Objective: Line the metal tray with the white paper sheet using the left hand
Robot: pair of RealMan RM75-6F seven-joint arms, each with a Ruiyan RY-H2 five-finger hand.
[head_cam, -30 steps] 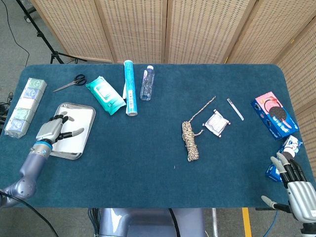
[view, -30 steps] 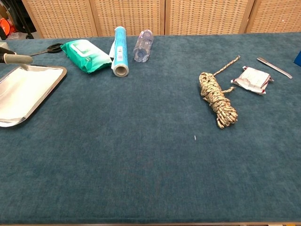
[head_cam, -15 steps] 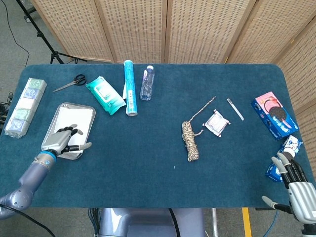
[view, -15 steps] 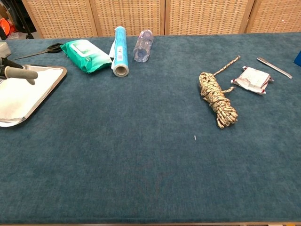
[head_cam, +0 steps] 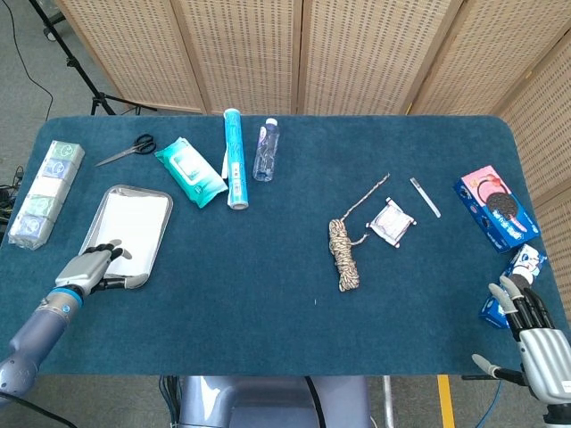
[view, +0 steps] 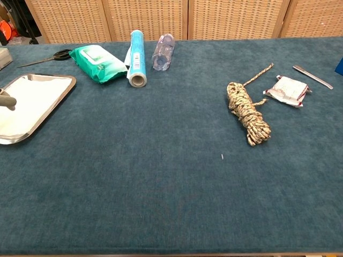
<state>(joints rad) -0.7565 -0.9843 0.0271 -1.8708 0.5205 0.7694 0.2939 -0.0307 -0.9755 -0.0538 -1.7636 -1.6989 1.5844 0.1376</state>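
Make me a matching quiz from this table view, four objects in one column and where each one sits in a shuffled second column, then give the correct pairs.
Column one:
1. metal tray
2. scissors
3. rope bundle
4. cookie box

Column two:
A. near the table's right edge
B. far left corner area, beside the green wipes pack
C. about mid-table, right of centre
D. left side, just ahead of the left hand

Pairs: 1-D, 2-B, 3-C, 4-A
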